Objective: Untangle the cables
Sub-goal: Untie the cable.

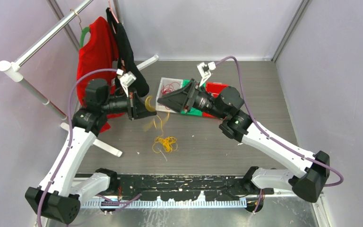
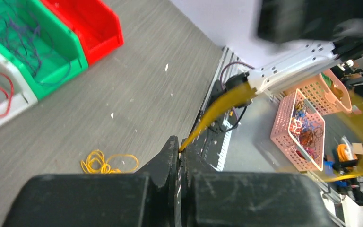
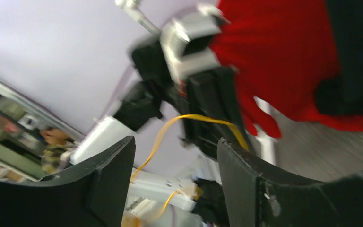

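Your left fingers clench the yellow cable; your right fingers are released, so a hard pull could drag the centre-frame yellow coil along.

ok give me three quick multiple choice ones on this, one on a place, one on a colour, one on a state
1. The yellow cable pile lies: a) on the bare table b) in the red bin c) on the hanger.
2. The wires in the white bin are: a) yellow b) red c) purple.
3. The left tool is: a) wide open b) shut on a yellow cable c) shut on red cloth.
Answers: 1 a, it rests on the grey surface. 2 b, red loops show there. 3 b, the cable runs out from its shut jaws.
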Tool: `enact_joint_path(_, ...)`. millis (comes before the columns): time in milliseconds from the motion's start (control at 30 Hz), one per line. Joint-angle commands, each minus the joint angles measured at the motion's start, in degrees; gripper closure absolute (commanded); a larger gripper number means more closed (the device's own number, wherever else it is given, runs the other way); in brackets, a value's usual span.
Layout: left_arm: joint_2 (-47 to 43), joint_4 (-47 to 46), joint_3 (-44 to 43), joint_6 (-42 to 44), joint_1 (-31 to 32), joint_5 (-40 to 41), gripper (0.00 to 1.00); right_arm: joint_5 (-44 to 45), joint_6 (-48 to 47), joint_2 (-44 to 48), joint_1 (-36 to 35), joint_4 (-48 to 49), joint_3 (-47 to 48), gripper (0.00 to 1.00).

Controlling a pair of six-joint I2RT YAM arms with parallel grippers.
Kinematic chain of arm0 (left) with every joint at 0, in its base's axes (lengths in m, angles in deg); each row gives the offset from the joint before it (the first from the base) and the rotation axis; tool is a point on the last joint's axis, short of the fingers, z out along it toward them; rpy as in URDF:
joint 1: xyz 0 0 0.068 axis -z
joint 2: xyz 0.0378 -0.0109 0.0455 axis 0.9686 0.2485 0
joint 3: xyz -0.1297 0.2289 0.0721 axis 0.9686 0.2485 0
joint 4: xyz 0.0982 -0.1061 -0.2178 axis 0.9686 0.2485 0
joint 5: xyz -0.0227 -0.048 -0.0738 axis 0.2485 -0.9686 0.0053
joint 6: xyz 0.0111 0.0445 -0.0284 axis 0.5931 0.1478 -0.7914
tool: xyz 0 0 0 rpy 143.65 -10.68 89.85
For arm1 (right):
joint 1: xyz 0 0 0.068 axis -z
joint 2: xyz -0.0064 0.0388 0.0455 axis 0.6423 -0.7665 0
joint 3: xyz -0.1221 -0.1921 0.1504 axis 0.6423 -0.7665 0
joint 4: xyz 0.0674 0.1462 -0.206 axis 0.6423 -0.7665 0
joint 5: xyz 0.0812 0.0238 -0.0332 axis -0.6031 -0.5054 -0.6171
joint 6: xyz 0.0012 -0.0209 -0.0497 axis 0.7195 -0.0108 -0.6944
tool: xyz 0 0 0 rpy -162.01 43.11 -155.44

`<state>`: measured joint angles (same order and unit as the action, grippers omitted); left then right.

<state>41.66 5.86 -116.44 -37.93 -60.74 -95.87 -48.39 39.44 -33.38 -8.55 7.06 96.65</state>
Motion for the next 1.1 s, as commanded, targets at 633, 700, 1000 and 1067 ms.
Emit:
enact_joint_path(633,1.0,16.2,-30.2,6.6,0.2,1.2,1.0,6.0,-27.1,-13.4,-8.6,-13.2,0.8,0.37)
enact_joint_path(700,1.6,16.0,-32.3,5.3,0.1,1.1,1.0,6.2,-25.9,-14.7,-8.6,-12.1,0.3,0.43)
enact_joint_path(1000,3.7,11.0,-38.8,-3.0,0.1,-0.3,1.0,13.1,-25.7,-16.8,-8.6,-11.2,-4.3,0.5)
enact_joint_path(1067,4.1,10.1,-39.7,-4.1,0.1,-0.5,1.0,14.4,-26.3,-16.6,-8.6,-11.2,-5.0,0.51)
